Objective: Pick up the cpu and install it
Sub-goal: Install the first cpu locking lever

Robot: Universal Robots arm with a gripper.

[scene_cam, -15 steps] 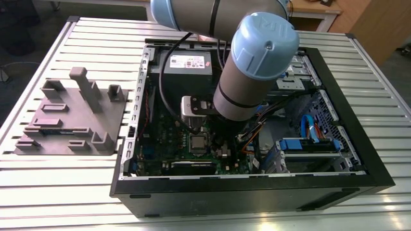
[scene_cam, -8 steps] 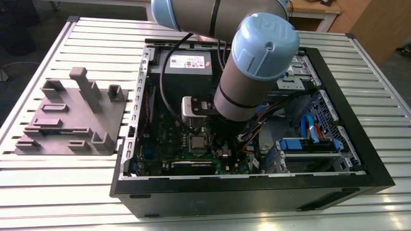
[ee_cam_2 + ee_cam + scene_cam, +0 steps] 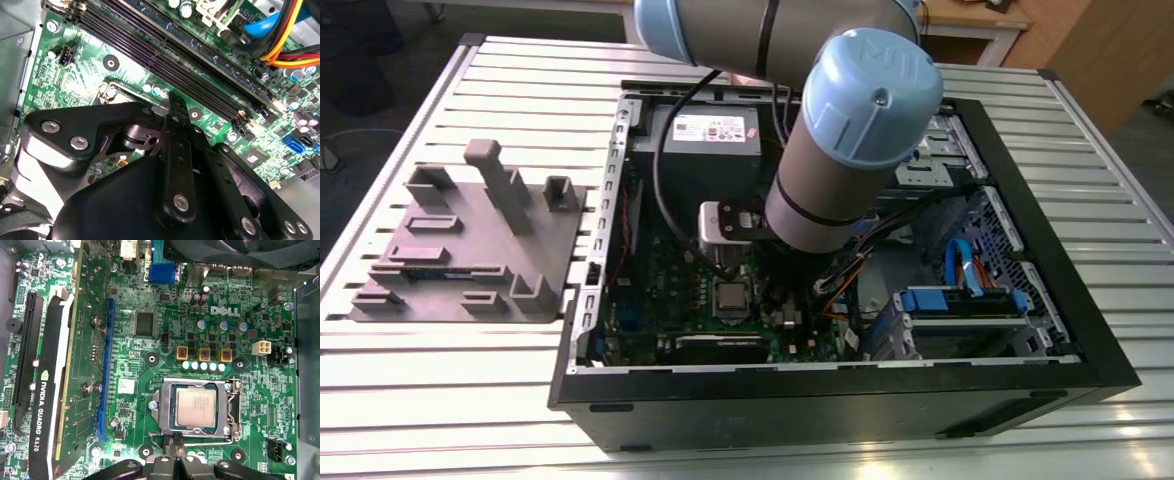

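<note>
The end effector (image 3: pixel 176 450) hangs low over the green motherboard (image 3: pixel 145 375) inside the open computer case (image 3: pixel 1041 380), its black fingers (image 3: pixel 175 442) pressed together with nothing between them. Just beyond the fingertips the cpu (image 3: pixel 196 408) lies flat in its socket, framed by the metal bracket (image 3: pixel 234 410). In the exterior view the cpu (image 3: pixel 731 295) sits below the arm (image 3: pixel 841 170). Farther off a graphics card (image 3: pixel 50 390) stands beside the blue slot (image 3: pixel 105 370). The case rests on a slatted tabletop (image 3: pixel 454 400) beside a grey fixture (image 3: pixel 467 240).
</note>
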